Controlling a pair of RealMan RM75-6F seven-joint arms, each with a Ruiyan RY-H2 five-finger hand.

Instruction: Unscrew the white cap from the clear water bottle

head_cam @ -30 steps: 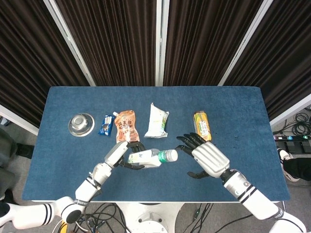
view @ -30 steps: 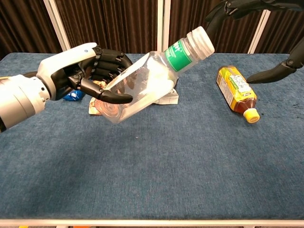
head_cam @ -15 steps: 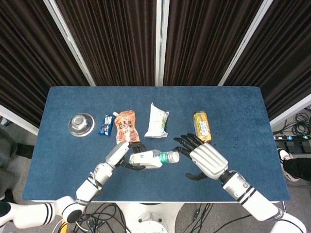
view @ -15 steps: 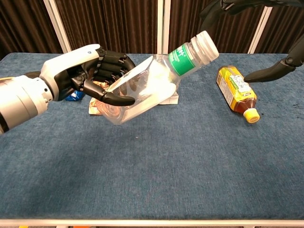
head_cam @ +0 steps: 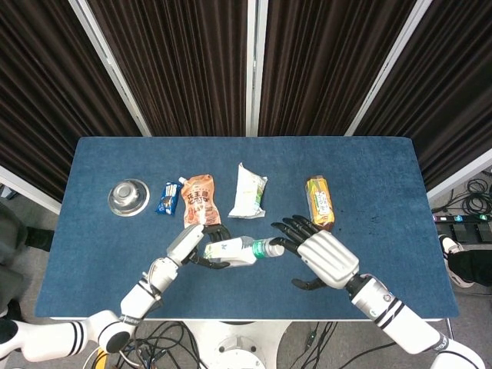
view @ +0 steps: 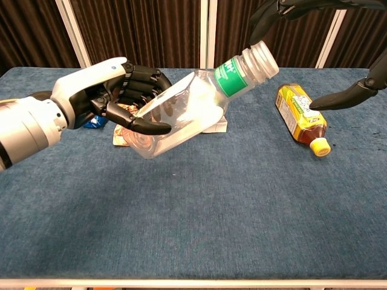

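Note:
My left hand (view: 106, 93) grips the clear water bottle (view: 187, 112) around its lower body, above the table, tilted with the neck up and to the right. The bottle has a green label and a white cap (view: 262, 58). In the head view the left hand (head_cam: 192, 244) holds the bottle (head_cam: 231, 250) level, cap (head_cam: 273, 247) pointing right. My right hand (head_cam: 319, 257) is spread, its fingertips (head_cam: 280, 231) right at the cap; in the chest view the fingertips (view: 266, 15) hover just above the cap. Contact cannot be told.
On the blue table (head_cam: 115, 254) lie a metal bowl (head_cam: 127, 197), a blue snack packet (head_cam: 168, 198), an orange pouch (head_cam: 200, 197), a white packet (head_cam: 249, 191) and a yellow-capped tea bottle (view: 300, 118) at the right, beyond my right hand's fingers.
My right hand has moved left toward the cap, its fingers now over it. The left hand holds steady.

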